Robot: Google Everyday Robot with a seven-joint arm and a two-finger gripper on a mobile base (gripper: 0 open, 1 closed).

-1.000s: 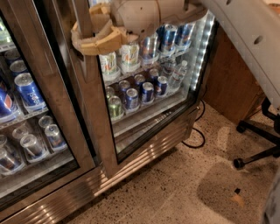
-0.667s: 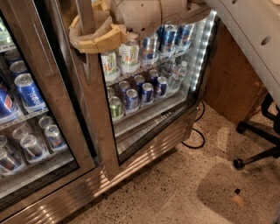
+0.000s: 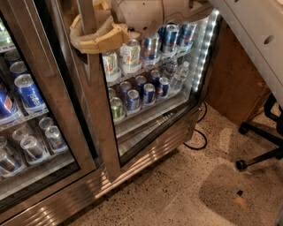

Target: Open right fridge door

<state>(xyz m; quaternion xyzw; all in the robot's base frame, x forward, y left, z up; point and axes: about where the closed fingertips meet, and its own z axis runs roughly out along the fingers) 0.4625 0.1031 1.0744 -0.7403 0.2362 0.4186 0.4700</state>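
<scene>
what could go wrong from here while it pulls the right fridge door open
1. The gripper sits at the long vertical handle, near the top of the right fridge door. A pull off the door's arc might make it slide along the handle or slip off.
2. The door would likely swing out toward the black cable on the floor and the office chair base at the right, so it could snag or bump them.

The tan two-finger gripper [image 3: 97,37] is held at upper left, fingers curled closed. The white rounded arm [image 3: 152,13] is extended from upper right.
</scene>
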